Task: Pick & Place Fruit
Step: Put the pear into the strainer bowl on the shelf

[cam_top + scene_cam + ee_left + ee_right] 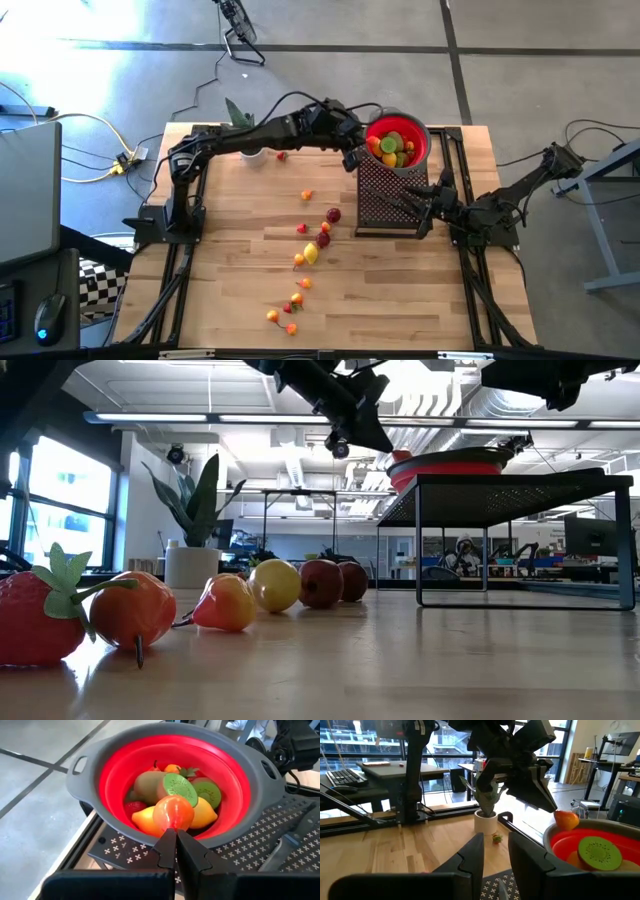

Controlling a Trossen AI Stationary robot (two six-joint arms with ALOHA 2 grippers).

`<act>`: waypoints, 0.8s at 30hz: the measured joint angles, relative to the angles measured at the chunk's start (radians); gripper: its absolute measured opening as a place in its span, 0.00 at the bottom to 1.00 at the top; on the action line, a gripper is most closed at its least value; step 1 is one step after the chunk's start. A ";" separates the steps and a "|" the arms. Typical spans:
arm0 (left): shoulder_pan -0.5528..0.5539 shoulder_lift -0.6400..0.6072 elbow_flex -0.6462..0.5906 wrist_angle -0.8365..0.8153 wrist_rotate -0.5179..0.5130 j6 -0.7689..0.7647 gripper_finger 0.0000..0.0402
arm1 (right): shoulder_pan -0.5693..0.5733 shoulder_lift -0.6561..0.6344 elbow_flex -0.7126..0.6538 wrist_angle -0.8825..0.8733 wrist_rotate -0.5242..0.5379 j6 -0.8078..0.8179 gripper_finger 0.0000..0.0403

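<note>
Left gripper (174, 840) pinches orange fruit (173, 813) over red bowl (120, 765) — knife (292, 840) beside.

Table (230, 240): pale wood, matt grain. Bowl (120, 765): glossy red liner, matt grey rim, plastic-looking. Rack (240, 855): dark perforated metal. Fruit (275, 584): smooth, shiny plastic.

Both arms are dark, jointed and angular. The left gripper (176, 851) ends in two matte black fingers (192, 855). The right gripper (495, 852) has blocky black fingers (471, 854).
</note>
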 joint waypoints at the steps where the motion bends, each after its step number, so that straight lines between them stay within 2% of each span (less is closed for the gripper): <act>1: 0.000 0.000 0.000 0.000 0.000 0.000 0.00 | 0.000 0.000 0.000 0.000 0.000 0.000 0.20; 24: 0.000 0.000 0.000 0.002 0.003 0.000 0.04 | 0.000 0.000 0.000 0.000 -0.001 -0.001 0.20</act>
